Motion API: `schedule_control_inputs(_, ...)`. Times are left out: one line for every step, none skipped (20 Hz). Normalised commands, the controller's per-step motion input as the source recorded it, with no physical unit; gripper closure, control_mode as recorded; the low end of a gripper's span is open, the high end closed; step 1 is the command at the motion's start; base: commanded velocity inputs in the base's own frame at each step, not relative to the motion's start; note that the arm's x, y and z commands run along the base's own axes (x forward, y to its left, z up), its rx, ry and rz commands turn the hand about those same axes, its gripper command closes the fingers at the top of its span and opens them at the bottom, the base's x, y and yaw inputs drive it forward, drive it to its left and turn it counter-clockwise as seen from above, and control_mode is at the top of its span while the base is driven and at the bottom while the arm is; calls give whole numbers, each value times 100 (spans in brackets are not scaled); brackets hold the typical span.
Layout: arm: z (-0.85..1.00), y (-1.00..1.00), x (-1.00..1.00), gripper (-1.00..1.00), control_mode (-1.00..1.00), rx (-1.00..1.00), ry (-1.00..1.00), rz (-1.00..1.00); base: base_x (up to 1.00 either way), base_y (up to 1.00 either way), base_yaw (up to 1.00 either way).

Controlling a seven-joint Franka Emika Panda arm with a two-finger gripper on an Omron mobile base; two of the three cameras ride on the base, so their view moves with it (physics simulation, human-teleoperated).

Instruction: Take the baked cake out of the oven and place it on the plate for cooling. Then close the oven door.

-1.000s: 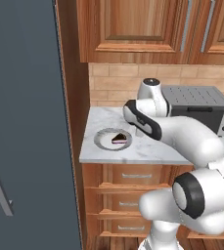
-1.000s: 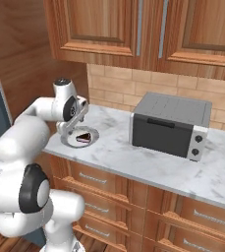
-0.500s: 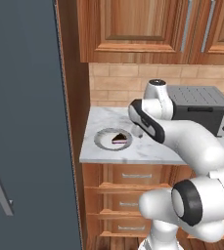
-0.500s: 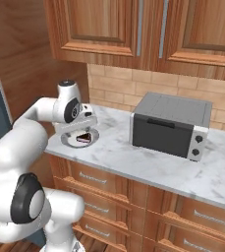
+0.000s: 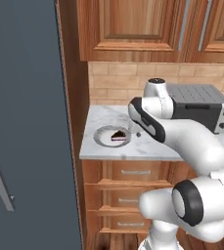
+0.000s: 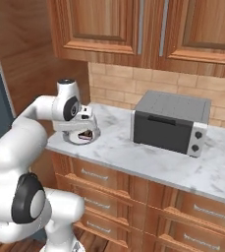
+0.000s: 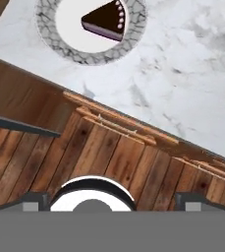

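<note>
While the arm (image 5: 182, 134) reaches over the left end of the marble table (image 6: 133, 152), its gripper (image 6: 87, 120) hangs above the table's front part, just beside the plate (image 5: 105, 137), with its jaws spread wide and nothing between them. In the hand view the two dark fingertips (image 7: 33, 199) stand far apart at the bottom edge, and between them lie the wooden floor far (image 7: 109, 162) below and a white round part with a dark rim.

A dark wedge of cake (image 5: 118, 135) rests on the plate, which is round, white in the middle, with a grey mottled rim. The plate sits near the table's left front corner; in the hand view it lies at the top (image 7: 50, 39), with the cake (image 7: 106, 22) pointing its narrow end toward the left of that view and a row of small pale dots along its wide end. The gripper touches neither the cake nor the plate.

Farther right on the table, against the tiled back wall, stands a grey oven (image 6: 170, 123) with two round knobs on its right side. Wooden wall cabinets (image 6: 148, 24) hang above. A tall dark grey panel (image 5: 25, 122) fills the left of the left base view, with a wooden side wall (image 5: 74, 97) between it and the table.
</note>
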Motion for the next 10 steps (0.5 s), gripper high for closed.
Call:
schedule_control_inputs(0, 0, 0, -100, 100, 0, 0, 0, -100, 1, -12)
schedule_control_inputs(0, 0, 0, -100, 100, 0, 0, 0, -100, 14, -13)
schedule_control_inputs(0, 0, 0, -100, 100, 0, 0, 0, -100, 27, -13)
schedule_control_inputs(0, 0, 0, -100, 100, 0, 0, 0, -100, 40, -9)
schedule_control_inputs(0, 0, 0, -100, 100, 0, 0, 0, -100, 63, -2)
schedule_control_inputs(0, 0, 0, -100, 100, 0, 0, 0, -100, 88, 0)
schedule_control_inputs(0, 0, 0, -100, 100, 0, 0, 0, -100, 100, 13)
schedule_control_inputs(0, 0, 0, -100, 100, 0, 0, 0, -100, 100, 34)
schedule_control_inputs(0, 0, 0, -100, 100, 0, 0, 0, -100, 100, 51)
schedule_control_inputs(0, 0, 0, -100, 100, 0, 0, 0, -93, 100, 66)
